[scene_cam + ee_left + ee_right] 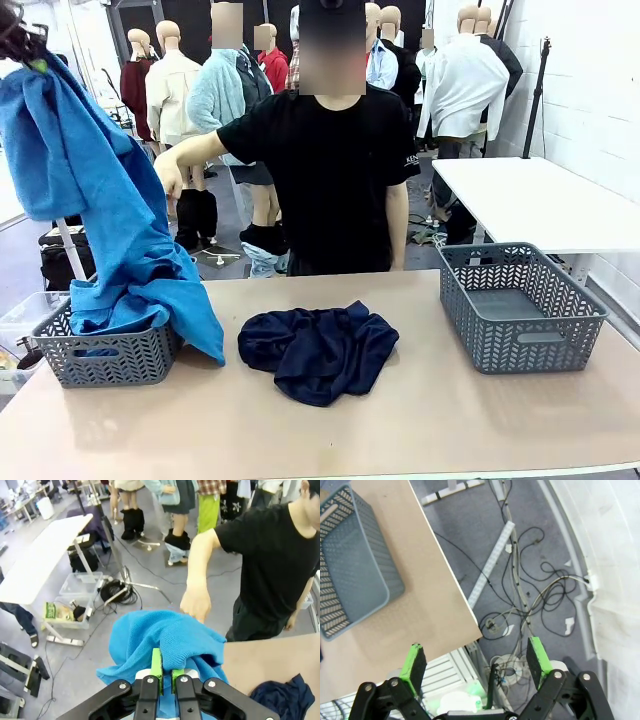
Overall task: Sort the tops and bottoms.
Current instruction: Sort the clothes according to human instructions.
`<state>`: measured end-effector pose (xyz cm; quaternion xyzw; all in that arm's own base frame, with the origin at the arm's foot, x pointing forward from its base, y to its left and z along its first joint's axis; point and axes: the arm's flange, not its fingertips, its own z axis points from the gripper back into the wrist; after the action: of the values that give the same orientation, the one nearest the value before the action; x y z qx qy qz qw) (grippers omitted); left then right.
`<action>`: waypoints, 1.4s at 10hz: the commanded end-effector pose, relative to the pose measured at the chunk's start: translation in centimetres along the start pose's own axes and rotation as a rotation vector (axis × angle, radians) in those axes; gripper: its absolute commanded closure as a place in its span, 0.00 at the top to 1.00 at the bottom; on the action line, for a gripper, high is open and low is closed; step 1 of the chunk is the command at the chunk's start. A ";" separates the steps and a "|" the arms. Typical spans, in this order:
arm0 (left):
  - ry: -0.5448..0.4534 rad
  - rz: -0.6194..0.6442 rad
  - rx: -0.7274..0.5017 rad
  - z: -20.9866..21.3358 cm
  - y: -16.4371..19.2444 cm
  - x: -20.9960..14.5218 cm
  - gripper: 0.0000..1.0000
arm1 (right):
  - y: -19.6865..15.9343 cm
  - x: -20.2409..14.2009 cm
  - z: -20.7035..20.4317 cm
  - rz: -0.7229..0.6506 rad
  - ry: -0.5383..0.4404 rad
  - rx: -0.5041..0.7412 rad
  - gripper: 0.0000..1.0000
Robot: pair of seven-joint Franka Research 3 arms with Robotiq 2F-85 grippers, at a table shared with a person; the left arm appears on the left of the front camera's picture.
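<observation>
A bright blue top [95, 200] hangs from my left gripper [35, 60] at the upper left, its lower part draped into the left grey basket [105, 355] and over its right rim. In the left wrist view my left gripper [165, 672] is shut on a fold of that blue top [165, 637]. The person's hand [195, 602] hovers just beyond the fold, close to it. The dark navy bottoms [318, 350] lie crumpled on the table's middle, and a corner of the bottoms [285, 697] appears below the wrist. My right gripper [477, 660] stands open above the table's corner, holding nothing.
An empty grey basket [520, 305] stands at the table's right; this right basket [350, 565] also appears below the right wrist. The person stands at the far edge. Cables lie on the floor beyond the table's corner [475, 627]. A white table [545, 200] is behind right.
</observation>
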<state>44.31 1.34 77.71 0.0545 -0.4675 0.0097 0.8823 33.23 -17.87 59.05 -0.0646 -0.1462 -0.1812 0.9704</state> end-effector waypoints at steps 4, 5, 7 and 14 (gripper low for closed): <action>0.173 -0.011 -0.169 -7.2 0.0 -8.5 0.00 | 0.3 -0.3 -0.3 -0.023 0.003 0.001 1.00; 0.231 -0.036 -0.165 -9.1 -0.9 -10.4 0.00 | 0.3 -0.3 -0.3 -0.023 0.003 0.001 1.00; 0.402 -0.036 -0.148 -13.8 -2.3 -12.9 0.00 | 0.3 -0.3 -0.3 -0.023 0.003 0.001 1.00; 0.671 -0.012 -0.164 -19.9 -2.1 -18.8 0.00 | 0.3 -0.3 -0.3 -0.023 0.003 0.001 1.00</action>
<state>50.42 2.40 49.71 -0.0109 -0.1517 -0.0070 0.9883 33.23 -17.85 59.05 -0.0648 -0.1462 -0.1811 0.9704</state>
